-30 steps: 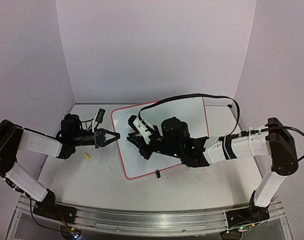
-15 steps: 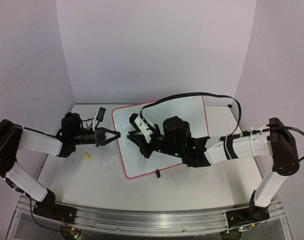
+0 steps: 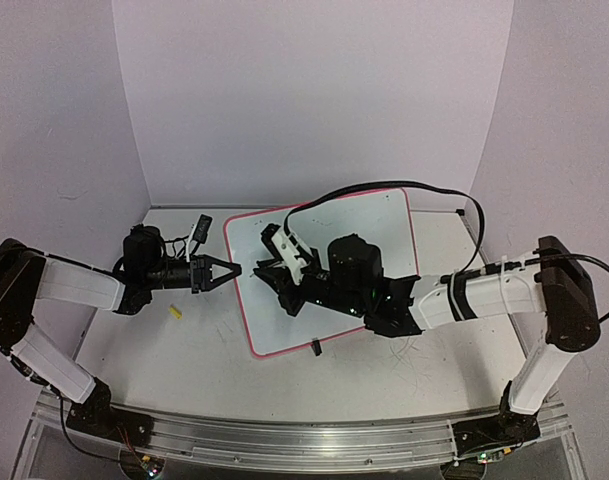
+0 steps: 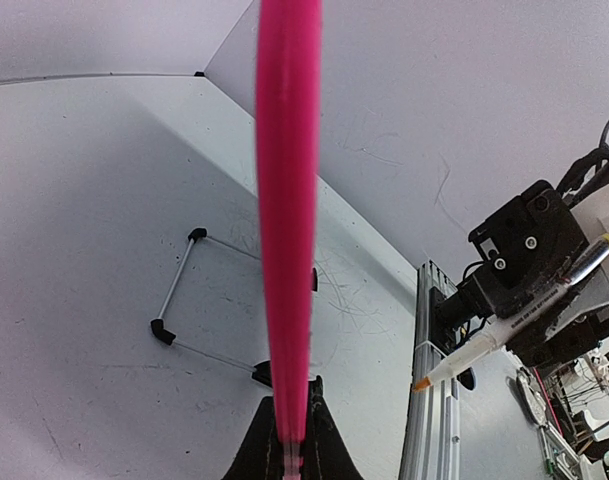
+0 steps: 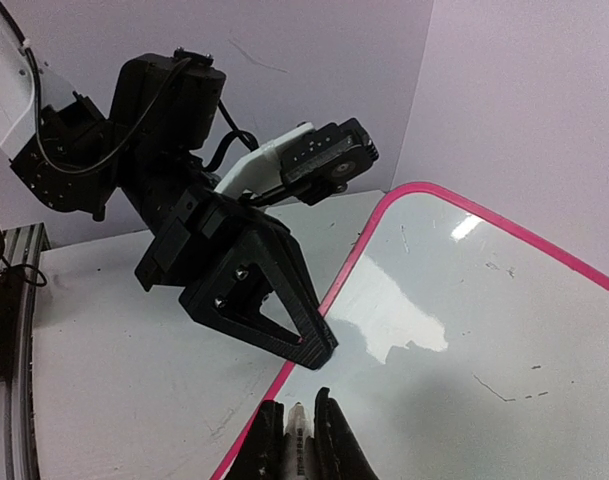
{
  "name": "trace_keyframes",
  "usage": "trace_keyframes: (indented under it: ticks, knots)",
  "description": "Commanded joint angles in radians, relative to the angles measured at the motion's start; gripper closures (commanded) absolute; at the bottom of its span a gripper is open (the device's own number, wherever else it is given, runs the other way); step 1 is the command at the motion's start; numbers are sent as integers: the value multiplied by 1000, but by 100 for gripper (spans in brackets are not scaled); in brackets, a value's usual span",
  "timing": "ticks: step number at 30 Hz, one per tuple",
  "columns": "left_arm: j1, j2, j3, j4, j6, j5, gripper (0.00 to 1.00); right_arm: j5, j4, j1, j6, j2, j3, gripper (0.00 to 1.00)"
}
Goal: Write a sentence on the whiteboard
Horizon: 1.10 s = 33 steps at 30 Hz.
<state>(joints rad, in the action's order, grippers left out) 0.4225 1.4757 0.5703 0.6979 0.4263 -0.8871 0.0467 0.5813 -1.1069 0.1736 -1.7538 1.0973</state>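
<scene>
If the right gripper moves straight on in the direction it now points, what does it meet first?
Most likely the left gripper, whose jaws clamp the pink rim of the whiteboard just ahead of the right gripper. Depth is unclear: its marker might touch the board first.

Soft even light, glare on the whiteboard (image 5: 484, 300) (its pink rim (image 4: 287, 200) blurry close-up)

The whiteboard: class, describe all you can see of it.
The whiteboard is a glossy white rectangle with rounded corners and a thin pink rim, set askew on the table. The left gripper is shut on its left edge; the right gripper, holding a marker, hangs over it. A black foot shows at its near edge. Its surface shows only faint marks.
</scene>
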Motion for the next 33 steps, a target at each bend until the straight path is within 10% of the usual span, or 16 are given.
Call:
trace_keyframes:
  ticks: [1,33]
  knots:
    - [7,13,49,-2,-37,11,100,-30,79,-4,-36,0,-14,100]
    - [7,14,60,-18,-33,13,100,41,68,-3,-25,-32,5,100]
